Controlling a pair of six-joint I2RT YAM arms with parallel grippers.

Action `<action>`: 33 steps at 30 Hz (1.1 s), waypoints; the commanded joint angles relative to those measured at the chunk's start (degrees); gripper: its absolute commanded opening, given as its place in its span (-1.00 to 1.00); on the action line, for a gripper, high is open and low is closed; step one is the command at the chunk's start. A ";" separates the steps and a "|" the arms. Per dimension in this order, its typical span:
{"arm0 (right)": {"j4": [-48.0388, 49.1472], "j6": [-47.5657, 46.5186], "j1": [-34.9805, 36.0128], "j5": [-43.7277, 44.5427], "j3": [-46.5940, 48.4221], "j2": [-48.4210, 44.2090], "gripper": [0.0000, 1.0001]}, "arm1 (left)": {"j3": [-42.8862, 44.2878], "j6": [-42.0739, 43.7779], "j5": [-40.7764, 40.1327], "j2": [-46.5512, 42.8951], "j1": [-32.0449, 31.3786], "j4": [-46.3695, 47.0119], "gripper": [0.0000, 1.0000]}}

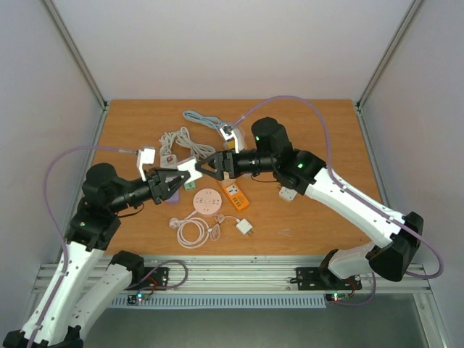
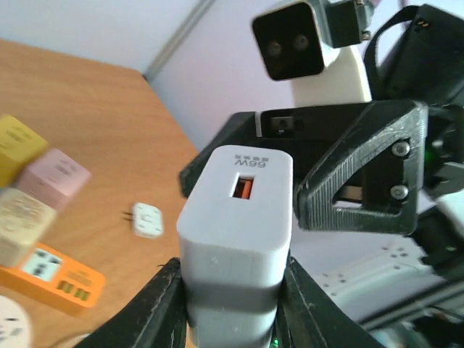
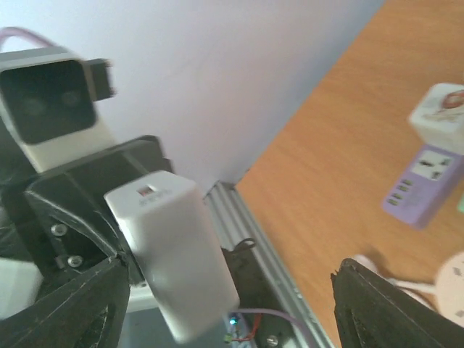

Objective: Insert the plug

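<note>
The plug is a white block-shaped charger with an orange port on its end face. My left gripper is shut on its lower body, one finger on each side. It is held above the table at centre left, where the left gripper and the right gripper meet tip to tip. In the right wrist view the plug stands between the widely parted fingers of my right gripper, touching neither. The right gripper is open.
Below the grippers lie an orange power strip, a purple one and a round pink socket. A coiled cable with a small white adapter sits nearer. A white corded strip and a grey cable lie farther back.
</note>
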 commanded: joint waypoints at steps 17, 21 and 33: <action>-36.96 4.02 14.47 30.26 32.12 19.06 0.56 | 2.54 73.58 -6.03 -4.15 -0.16 -21.75 -0.99; -36.42 5.73 14.72 27.40 31.18 20.12 0.44 | 1.89 74.31 -5.76 -4.46 -0.15 -21.67 -0.99; -33.07 9.88 15.37 23.78 25.83 18.20 0.35 | 1.06 71.96 -11.48 -3.38 -0.17 -21.87 -0.99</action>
